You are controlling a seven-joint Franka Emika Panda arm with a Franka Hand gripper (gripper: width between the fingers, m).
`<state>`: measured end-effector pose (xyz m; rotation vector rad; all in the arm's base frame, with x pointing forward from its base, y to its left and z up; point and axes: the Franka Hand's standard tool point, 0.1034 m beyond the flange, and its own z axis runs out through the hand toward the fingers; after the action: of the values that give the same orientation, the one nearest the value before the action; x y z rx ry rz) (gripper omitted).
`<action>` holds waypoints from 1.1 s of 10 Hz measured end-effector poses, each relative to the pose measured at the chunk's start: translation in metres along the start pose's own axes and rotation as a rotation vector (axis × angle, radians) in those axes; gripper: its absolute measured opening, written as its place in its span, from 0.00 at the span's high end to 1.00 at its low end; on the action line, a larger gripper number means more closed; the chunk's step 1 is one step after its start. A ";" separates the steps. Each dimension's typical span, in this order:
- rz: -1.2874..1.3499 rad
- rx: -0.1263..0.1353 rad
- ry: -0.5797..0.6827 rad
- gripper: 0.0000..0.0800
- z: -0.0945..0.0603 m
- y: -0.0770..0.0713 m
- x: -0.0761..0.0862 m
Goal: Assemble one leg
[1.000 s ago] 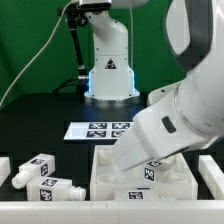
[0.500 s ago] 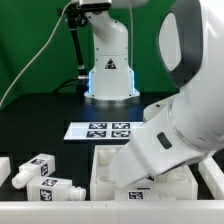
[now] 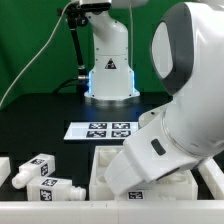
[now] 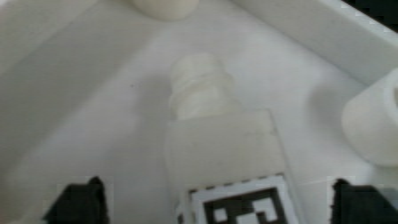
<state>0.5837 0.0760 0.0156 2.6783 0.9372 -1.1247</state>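
Observation:
In the wrist view a white leg (image 4: 217,130) lies on the floor of the white tabletop (image 4: 89,90), its narrower screw end pointing away and a square tag sticker on its near end. My gripper (image 4: 214,204) is open, one dark finger (image 4: 80,200) on each side of the leg's tagged end, with gaps on both sides. In the exterior view the arm hides the gripper and this leg over the tabletop (image 3: 103,170). Two more legs (image 3: 35,168) (image 3: 57,188) lie at the exterior view's left.
The marker board (image 3: 100,130) lies behind the tabletop, in front of the robot base (image 3: 108,70). Rounded white parts show at the edges of the wrist view (image 4: 169,8) (image 4: 377,120). A white part (image 3: 212,175) lies at the exterior view's right.
The arm has come lower and toward the exterior view's left over the tabletop, now covering more of it. The two legs at the left have not moved.

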 end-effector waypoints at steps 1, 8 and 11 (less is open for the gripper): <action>-0.008 -0.022 -0.020 0.47 0.001 -0.003 0.000; -0.029 -0.022 -0.056 0.66 -0.027 -0.009 -0.023; -0.007 -0.001 0.024 0.66 -0.075 -0.018 -0.045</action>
<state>0.5952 0.0907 0.1025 2.6961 0.9517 -1.0956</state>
